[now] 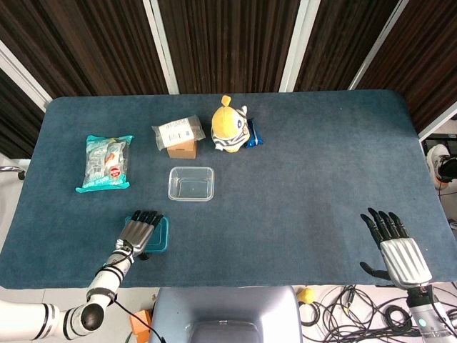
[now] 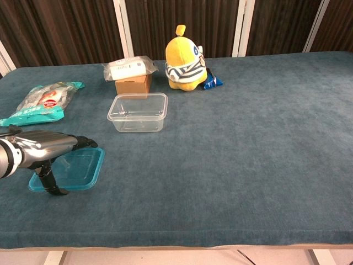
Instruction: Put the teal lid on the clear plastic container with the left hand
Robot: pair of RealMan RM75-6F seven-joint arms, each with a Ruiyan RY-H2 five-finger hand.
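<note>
The teal lid (image 1: 163, 239) (image 2: 79, 168) lies flat near the table's front left edge. My left hand (image 1: 140, 232) (image 2: 45, 148) is stretched out over the lid's left part, fingers straight and pointing toward the table's middle. Its thumb hangs down at the middle of the lid's near edge. The hand holds nothing. The clear plastic container (image 1: 191, 184) (image 2: 138, 112) stands empty and upright, a short way beyond the lid and to its right. My right hand (image 1: 395, 245) hovers at the front right of the table with its fingers apart and empty; only the head view shows it.
A yellow plush toy (image 1: 230, 127) (image 2: 185, 62) stands behind the container with a blue packet (image 1: 254, 134) beside it. A small cardboard box (image 1: 181, 148) topped by a plastic bag (image 1: 177, 131) is at back left. A teal snack packet (image 1: 106, 163) (image 2: 43, 101) lies at far left.
</note>
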